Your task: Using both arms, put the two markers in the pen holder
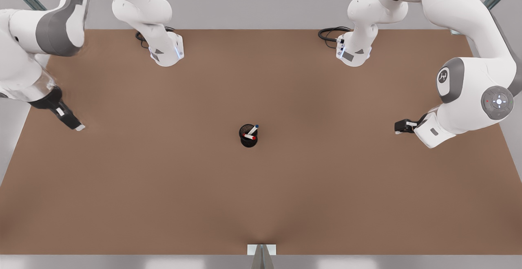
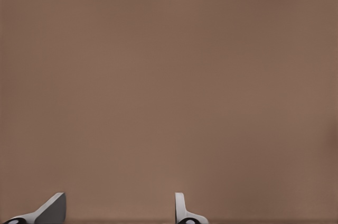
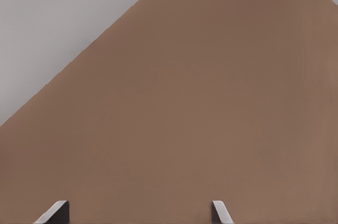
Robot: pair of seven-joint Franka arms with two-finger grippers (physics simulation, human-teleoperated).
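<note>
The black mesh pen holder (image 1: 248, 141) stands upright at the middle of the brown table (image 1: 163, 187). Both markers lean inside it: the blue-capped marker (image 1: 253, 129) sticks out toward the far right, and the red-capped marker (image 1: 249, 137) lies across the rim. One arm's gripper (image 1: 76, 125) hangs near the table edge at the front view's left, far from the holder. The other arm's gripper (image 1: 397, 127) waits at the front view's right. My left gripper (image 2: 120, 196) is open over bare table. My right gripper (image 3: 140, 204) is open too, nothing between its fingers.
Two arm bases (image 1: 166, 51) (image 1: 354, 53) with black cables stand at the far side of the table. A small grey bracket (image 1: 261, 250) sits at the near edge. In the right wrist view the table's edge borders grey floor (image 3: 47, 28).
</note>
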